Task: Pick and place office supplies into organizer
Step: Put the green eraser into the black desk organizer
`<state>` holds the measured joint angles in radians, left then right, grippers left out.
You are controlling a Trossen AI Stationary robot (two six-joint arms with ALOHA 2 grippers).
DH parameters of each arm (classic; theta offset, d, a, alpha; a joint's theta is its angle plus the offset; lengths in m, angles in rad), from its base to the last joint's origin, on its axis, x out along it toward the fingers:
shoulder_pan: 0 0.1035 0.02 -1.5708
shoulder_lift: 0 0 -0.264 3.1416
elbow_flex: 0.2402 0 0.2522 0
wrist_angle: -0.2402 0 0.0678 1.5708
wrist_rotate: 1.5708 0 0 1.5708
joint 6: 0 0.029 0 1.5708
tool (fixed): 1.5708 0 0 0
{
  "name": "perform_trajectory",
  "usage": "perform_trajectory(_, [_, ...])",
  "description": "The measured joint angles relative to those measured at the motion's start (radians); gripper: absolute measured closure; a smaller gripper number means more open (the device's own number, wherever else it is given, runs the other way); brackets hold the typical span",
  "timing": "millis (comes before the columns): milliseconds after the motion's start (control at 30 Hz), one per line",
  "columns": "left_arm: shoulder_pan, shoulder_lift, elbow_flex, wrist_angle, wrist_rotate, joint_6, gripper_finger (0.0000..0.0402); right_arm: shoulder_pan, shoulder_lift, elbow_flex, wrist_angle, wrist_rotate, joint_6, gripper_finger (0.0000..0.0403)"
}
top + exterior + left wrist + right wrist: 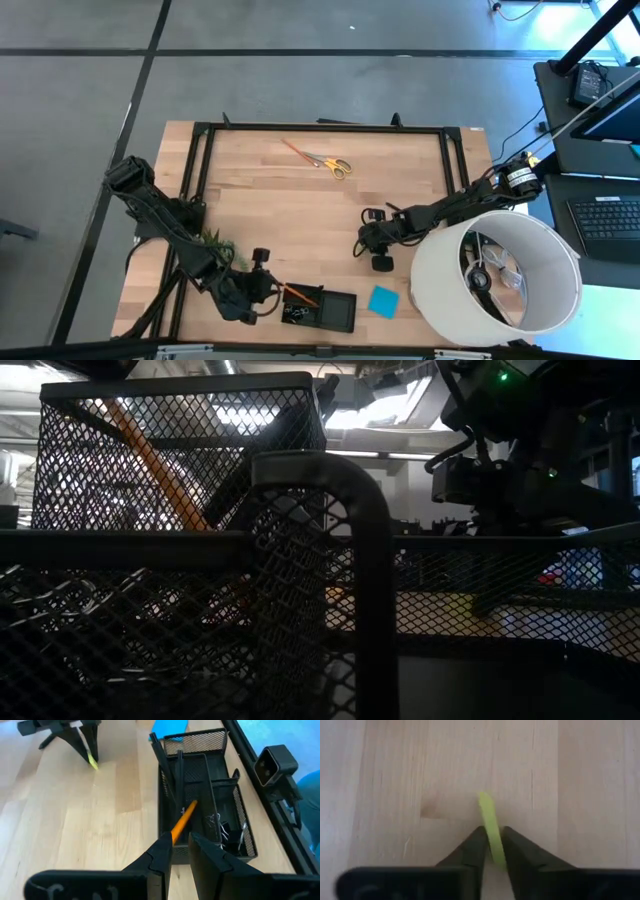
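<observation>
Left gripper (181, 851) fingers parted near orange pencil (182, 821) over black mesh organizer (200, 740), right gripper (493, 851) at three o'clock on wooden tabletop (300, 210), fingers clamping thin yellow-green strip (490, 827), possibly a marker, no legible writing.

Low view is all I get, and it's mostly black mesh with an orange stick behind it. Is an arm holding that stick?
Observer: No. The left gripper is part open near the orange pencil, whose tip is inside the organizer.
Operator: And the right arm?
Observer: The right gripper is over the middle of the table, pinching a small yellow item.
Operator: What lies outside the tray?
Observer: The scissors and the blue note pad both lie on the table outside the organizer, the pad right beside it.
</observation>
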<state>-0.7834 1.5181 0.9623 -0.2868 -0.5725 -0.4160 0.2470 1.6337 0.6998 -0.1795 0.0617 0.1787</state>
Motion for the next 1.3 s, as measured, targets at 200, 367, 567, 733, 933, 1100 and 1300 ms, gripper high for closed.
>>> perform_trajectory(200, [0.0, -0.041, 0.019, 0.057, -0.008, 0.057, 0.0345, 0.0, 0.0, -0.004, 0.036, -0.002, 0.012, 0.0381])
perform_trajectory(367, [0.015, -0.111, 0.022, 0.044, -0.131, 0.063, 0.0345, 0.001, 0.008, 0.018, 0.105, 0.09, 0.025, 0.0378])
perform_trajectory(567, [0.093, -0.167, 0.023, -0.065, -0.205, 0.066, 0.0339, -0.03, 0.006, 0.033, 0.307, 0.143, -0.051, 0.0381])
perform_trajectory(733, [0.214, -0.141, 0.023, -0.083, -0.127, 0.184, 0.0302, -0.065, 0.005, 0.035, 0.507, 0.146, -0.12, 0.038])
perform_trajectory(933, [0.353, -0.116, 0.023, -0.072, -0.108, 0.16, 0.0255, -0.081, 0.003, 0.035, 0.684, 0.148, -0.209, 0.038])
perform_trajectory(1100, [0.435, -0.111, 0.023, -0.007, 0.01, 0.155, 0.0239, -0.082, 0.003, 0.035, 0.743, 0.148, -0.217, 0.0379])
perform_trajectory(1300, [0.483, -0.112, 0.023, 0.031, 0.106, 0.235, 0.0237, -0.082, 0.003, 0.035, 0.798, 0.148, -0.224, 0.0379])
